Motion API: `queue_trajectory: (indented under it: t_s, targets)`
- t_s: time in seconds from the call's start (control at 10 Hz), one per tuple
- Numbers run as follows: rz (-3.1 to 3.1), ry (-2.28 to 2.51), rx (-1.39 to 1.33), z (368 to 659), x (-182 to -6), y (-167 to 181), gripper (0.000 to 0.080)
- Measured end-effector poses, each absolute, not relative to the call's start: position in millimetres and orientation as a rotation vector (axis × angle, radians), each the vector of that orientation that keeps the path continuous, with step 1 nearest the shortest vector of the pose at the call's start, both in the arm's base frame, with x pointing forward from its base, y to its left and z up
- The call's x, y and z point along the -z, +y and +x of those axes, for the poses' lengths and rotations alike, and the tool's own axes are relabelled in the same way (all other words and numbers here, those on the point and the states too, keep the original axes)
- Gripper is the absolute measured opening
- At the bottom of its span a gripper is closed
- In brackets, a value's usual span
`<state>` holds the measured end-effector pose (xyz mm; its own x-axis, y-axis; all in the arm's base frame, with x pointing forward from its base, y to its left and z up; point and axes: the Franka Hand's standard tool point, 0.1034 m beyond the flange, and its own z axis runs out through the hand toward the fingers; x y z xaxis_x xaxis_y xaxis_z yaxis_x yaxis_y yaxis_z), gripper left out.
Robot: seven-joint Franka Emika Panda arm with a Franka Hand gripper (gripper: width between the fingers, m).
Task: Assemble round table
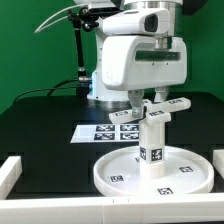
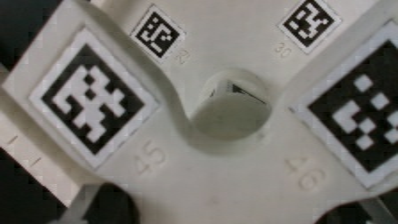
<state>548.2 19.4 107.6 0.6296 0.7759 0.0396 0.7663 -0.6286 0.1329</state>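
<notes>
Foot piece [image 1: 163,108] directly beneath gripper [image 1: 146,101], atop upright post [image 1: 152,136]. Post axis vertical, at centre of round disc [image 1: 106,173]. Fingers down around the foot's hub, clamped. Next move probably straight along that vertical axis, twisting or lifting off.

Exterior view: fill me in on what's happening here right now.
The arm's pincer is down at the cross-shaped foot piece, which is at the top of the short post. The post stands upright in the middle of the round disc. The wrist view looks straight onto the foot piece's tagged arms. The pincer grips it.
</notes>
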Motion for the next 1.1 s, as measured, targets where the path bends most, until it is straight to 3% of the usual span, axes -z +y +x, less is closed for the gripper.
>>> queue_trajectory:
  t_s: [0.2,0.3,0.9,1.1]
  targets:
    - [2.742,1.301,-0.140,548.0,-107.2,19.2,0.0621]
    - [2.742,1.301,-0.140,547.9,-107.0,19.2,0.0641]
    - [2.761,1.314,-0.035,560.1,-131.4,24.5,0.0649]
    - [2.763,1.312,-0.031,559.3,-129.2,23.2,0.0649]
